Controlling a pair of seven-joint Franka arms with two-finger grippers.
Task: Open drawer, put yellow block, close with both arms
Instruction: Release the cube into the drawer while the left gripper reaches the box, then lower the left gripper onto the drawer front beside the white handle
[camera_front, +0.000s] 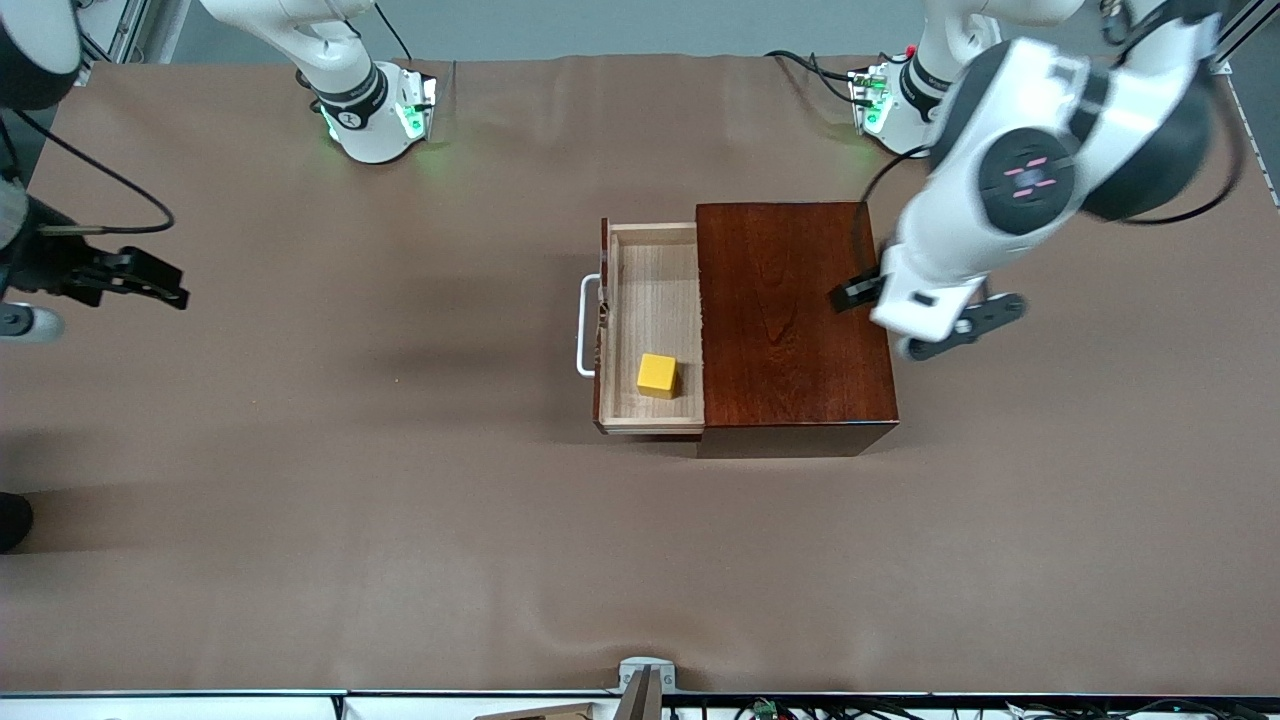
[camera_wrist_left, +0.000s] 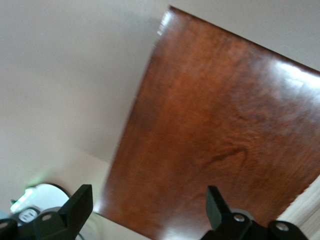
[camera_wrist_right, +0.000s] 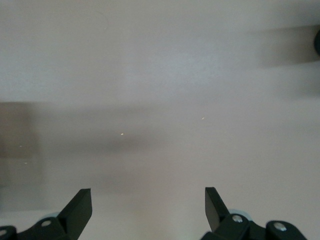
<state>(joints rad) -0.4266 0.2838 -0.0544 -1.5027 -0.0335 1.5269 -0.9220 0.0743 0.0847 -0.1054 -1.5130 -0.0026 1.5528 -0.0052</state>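
The drawer (camera_front: 652, 300) stands pulled out of the dark-wood box (camera_front: 790, 320), with its white handle (camera_front: 584, 326) toward the right arm's end. The yellow block (camera_front: 657, 376) lies in the tray, in the corner nearer the front camera and close to the box. My left gripper (camera_front: 920, 310) hangs open over the box's edge at the left arm's end. In the left wrist view the box top (camera_wrist_left: 220, 115) fills the space under the empty left gripper (camera_wrist_left: 147, 195). My right gripper (camera_front: 160, 283) waits open over bare table at the right arm's end. The right wrist view shows that gripper (camera_wrist_right: 146, 194) holding nothing.
A brown cloth (camera_front: 400, 500) covers the table. The two green-lit bases (camera_front: 385, 115) (camera_front: 885, 100) stand along the edge farthest from the front camera. A small grey mount (camera_front: 645, 680) sits at the nearest edge. A dark object (camera_front: 12, 520) shows at the right arm's end.
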